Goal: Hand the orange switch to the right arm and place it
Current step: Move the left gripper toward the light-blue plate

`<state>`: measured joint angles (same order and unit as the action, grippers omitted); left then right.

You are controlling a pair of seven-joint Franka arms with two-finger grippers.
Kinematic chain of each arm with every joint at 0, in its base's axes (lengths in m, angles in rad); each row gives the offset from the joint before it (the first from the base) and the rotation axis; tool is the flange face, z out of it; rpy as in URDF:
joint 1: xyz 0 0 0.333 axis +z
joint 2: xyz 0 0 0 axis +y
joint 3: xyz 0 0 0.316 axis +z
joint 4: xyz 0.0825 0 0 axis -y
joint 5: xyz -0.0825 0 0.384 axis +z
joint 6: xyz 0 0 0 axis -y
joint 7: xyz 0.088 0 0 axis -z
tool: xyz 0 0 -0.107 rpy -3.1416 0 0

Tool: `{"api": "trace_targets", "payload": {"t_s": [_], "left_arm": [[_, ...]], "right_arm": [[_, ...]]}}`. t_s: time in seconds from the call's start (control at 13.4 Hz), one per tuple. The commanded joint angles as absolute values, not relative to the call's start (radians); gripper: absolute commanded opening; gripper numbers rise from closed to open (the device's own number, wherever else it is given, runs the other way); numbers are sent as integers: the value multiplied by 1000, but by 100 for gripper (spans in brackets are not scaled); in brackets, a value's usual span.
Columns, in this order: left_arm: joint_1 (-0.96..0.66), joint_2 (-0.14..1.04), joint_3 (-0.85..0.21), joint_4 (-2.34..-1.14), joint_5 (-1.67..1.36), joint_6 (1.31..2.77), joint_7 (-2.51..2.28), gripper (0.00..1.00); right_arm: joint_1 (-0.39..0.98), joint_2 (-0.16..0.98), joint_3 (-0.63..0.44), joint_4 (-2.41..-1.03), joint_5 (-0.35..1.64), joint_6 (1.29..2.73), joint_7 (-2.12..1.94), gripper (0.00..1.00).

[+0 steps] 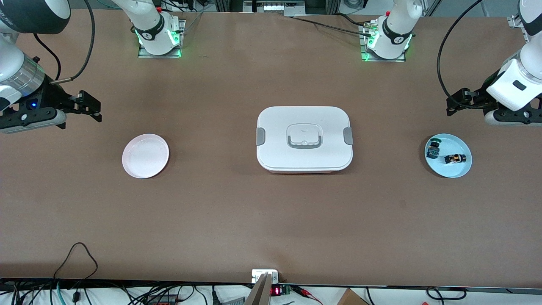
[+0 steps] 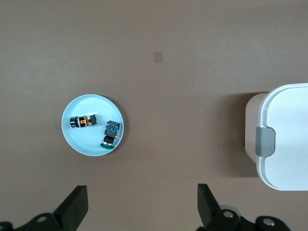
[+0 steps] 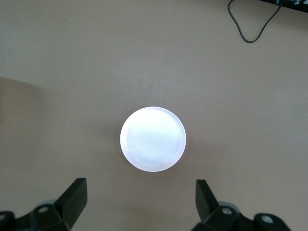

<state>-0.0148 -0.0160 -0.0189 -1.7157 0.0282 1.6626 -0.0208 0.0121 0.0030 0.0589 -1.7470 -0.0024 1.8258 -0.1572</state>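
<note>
The orange switch lies on its side on a light blue plate toward the left arm's end of the table, beside a green-capped switch. My left gripper is open and empty in the air, over bare table just off that plate's rim. In the left wrist view the orange switch, the green-capped switch and the blue plate show apart from the left gripper. My right gripper is open and empty, over bare table by an empty pale pink plate, which also shows in the right wrist view clear of the right gripper.
A white lidded box with grey side latches stands at the table's middle between the two plates; its end shows in the left wrist view. Cables hang along the table edge nearest the front camera.
</note>
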Motion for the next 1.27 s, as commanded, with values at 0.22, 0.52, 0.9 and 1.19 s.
{"api": "trace_targets", "payload": {"t_s": [0.22,0.52,0.9,1.19], "left_arm": [[-14,3,-11,-1675,-9,1638,-18,100],[-14,5,-11,-1675,-9,1638,-18,100],[-14,5,-11,-1674,-9,1608,-23,100],[-9,25,-8,-1674,-40,1595,-20,100]], "right_arm": [[40,3,60,-1726,-3,1807,-144,100],[54,0,60,-1726,-2,1807,-144,100],[57,0,60,-1724,-5,1809,-146,100],[69,0,58,-1718,-3,1807,-149,100]]}}
